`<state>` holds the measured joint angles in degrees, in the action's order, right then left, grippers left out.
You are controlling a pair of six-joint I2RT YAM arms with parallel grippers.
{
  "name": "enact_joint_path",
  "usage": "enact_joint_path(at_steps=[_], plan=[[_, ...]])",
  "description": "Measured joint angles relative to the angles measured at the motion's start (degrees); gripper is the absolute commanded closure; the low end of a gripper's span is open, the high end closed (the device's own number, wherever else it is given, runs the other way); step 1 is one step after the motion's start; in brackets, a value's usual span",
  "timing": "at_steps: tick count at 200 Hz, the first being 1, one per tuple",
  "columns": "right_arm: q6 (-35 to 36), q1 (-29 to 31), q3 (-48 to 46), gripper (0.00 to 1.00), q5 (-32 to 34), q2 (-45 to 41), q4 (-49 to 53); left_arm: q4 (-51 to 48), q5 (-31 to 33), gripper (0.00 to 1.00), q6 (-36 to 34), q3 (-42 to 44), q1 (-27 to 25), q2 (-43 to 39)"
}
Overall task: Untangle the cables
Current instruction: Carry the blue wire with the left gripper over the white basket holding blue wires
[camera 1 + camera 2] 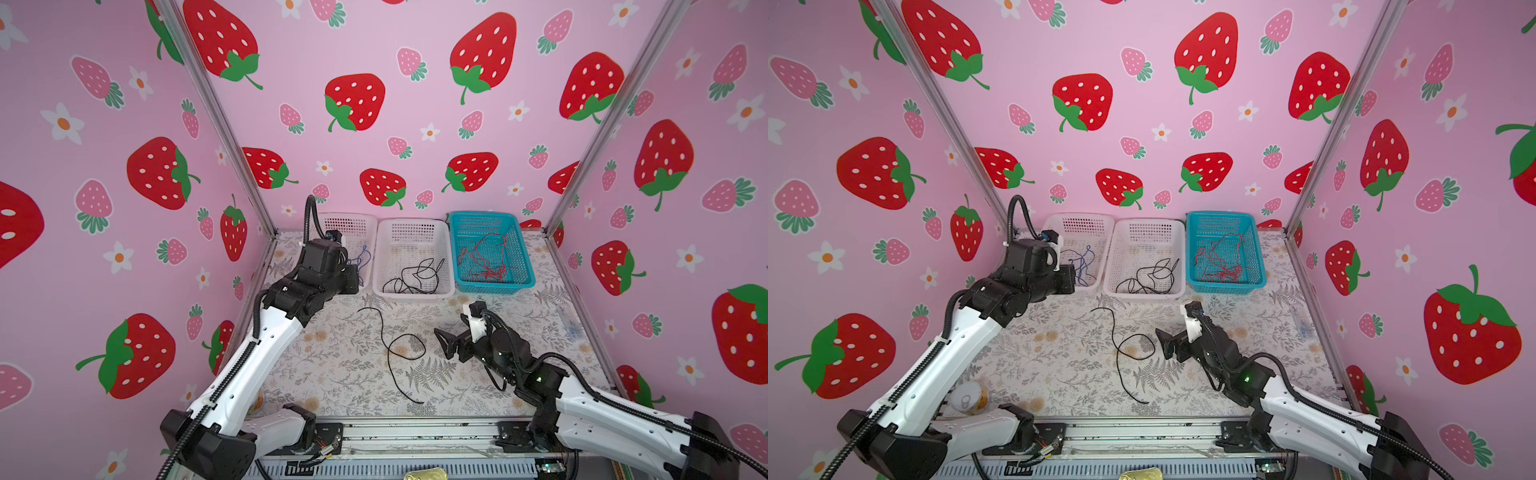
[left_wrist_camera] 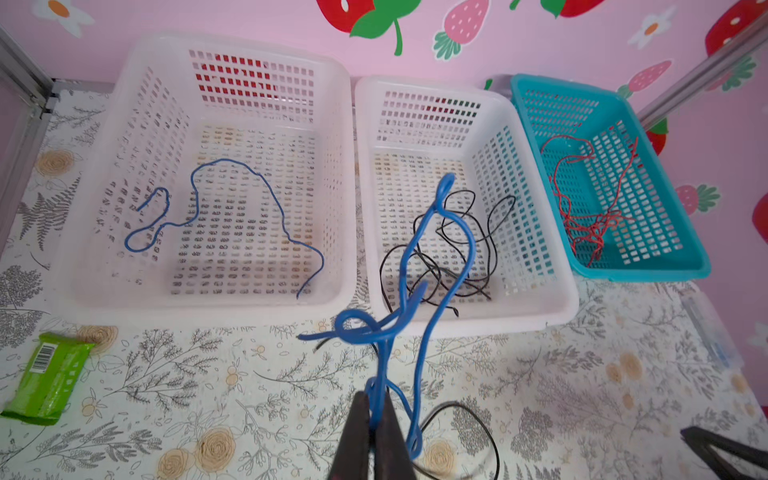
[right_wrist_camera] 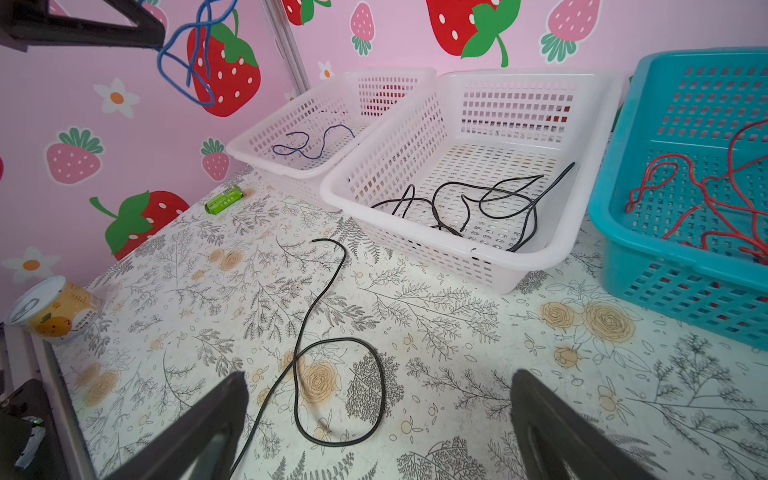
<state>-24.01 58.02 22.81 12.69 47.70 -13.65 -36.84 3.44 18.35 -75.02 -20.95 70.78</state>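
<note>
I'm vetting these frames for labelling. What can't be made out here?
- Left gripper, shut on the blue cable: its own wrist hides it in both top views.
- Red cables: cut off by the right wrist view's edge.
- Loose black cable: one end runs out of the right wrist view.
- Clear item far right in both top views: too blurred to identify.

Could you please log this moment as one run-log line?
left tool: shut on blue cable | right tool: open, near loose black cable
</note>
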Motion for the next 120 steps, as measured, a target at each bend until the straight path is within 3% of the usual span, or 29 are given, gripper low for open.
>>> enact_joint_path(at_steps=[120], plan=[[-1.75,0.00,0.00,0.01,-1.14,-1.46,1.75,10.93,-1.20,1.00,-0.11,-8.37,10.62,19.76]])
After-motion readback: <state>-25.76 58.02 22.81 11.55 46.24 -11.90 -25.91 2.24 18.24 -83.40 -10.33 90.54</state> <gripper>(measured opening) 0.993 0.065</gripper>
